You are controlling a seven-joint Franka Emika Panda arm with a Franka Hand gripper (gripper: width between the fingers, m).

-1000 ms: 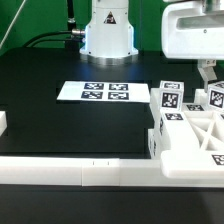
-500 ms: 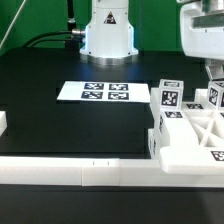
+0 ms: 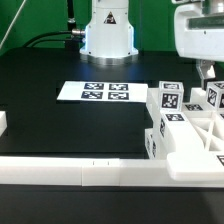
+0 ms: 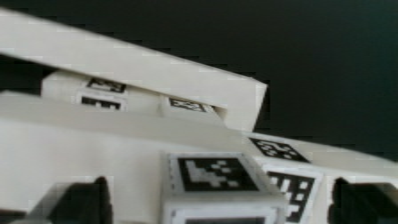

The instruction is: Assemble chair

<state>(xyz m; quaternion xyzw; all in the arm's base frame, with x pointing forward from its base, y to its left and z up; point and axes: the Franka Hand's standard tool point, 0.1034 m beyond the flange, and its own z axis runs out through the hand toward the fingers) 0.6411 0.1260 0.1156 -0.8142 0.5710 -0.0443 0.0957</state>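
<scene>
Exterior and wrist views of a chair assembly in progress on a black table (image 3: 60, 125). The chair parts are grouped at the exterior view's right: an X-braced frame (image 3: 195, 135) rests against the long white border rail (image 3: 70, 172) along the near edge, and small tagged leg blocks (image 3: 169, 98) stand just behind it. The gripper (image 3: 207, 72) hangs above the rearmost block (image 3: 216, 96) at the far right; its housing is cut off by the frame edge, and whether the fingers touch the block cannot be told from this view. In the wrist view, a tagged block (image 4: 222, 180) sits between the two dark fingertips (image 4: 71, 198), which stand apart on either side of it; contact with its faces cannot be confirmed. Behind it lie the flat slab (image 4: 134, 60) and further tagged parts (image 4: 285, 150). The marker board (image 3: 94, 92) lies flat near the table's centre, its right end close beside the parts, in front of the robot base (image 3: 107, 35).
</scene>
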